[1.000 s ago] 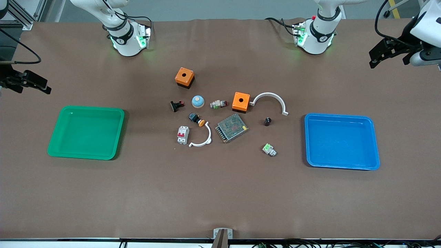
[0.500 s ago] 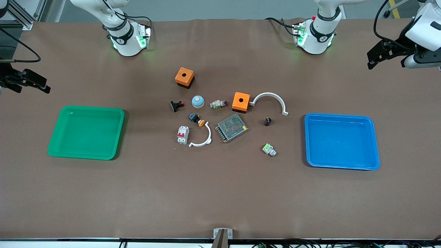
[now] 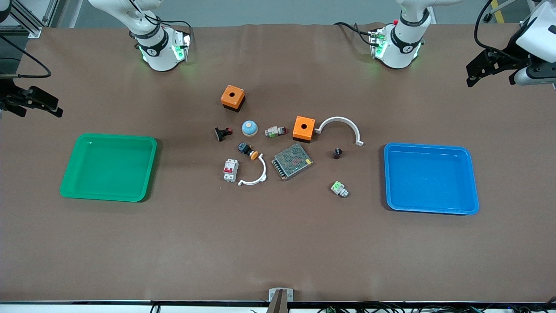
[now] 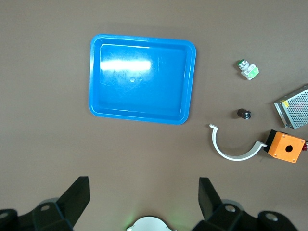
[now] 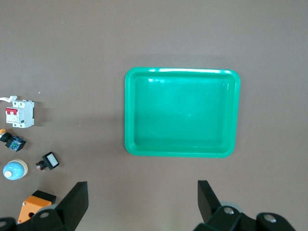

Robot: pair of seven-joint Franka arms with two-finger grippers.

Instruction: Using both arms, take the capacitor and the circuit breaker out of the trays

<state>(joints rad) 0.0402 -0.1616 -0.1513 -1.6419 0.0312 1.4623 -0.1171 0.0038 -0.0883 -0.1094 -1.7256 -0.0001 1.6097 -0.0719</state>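
Observation:
The capacitor (image 3: pixel 337 153), a tiny black cylinder with a dark reddish top, stands between the mesh box and the blue tray (image 3: pixel 431 178); it also shows in the left wrist view (image 4: pixel 244 113). The breaker (image 3: pixel 230 170), white-grey with two red levers, lies in the cluster on the green tray's (image 3: pixel 108 167) side and shows in the right wrist view (image 5: pixel 19 114). My left gripper (image 3: pixel 481 68) hangs open and empty high at the left arm's end of the table. My right gripper (image 3: pixel 38 103) hangs open and empty high at the right arm's end.
Around the two parts lie two orange boxes (image 3: pixel 233 98) (image 3: pixel 303 128), a blue-domed button (image 3: pixel 249 127), two white arcs (image 3: pixel 341 127) (image 3: pixel 255 174), a grey mesh box (image 3: pixel 292 161), a black button with orange cap (image 3: pixel 247 150), a black part with red tip (image 3: pixel 223 133) and a green-topped block (image 3: pixel 339 188).
The left gripper has shifted slightly, first toward the table's middle, then back out. The right gripper has barely moved. Nothing on the table has changed.

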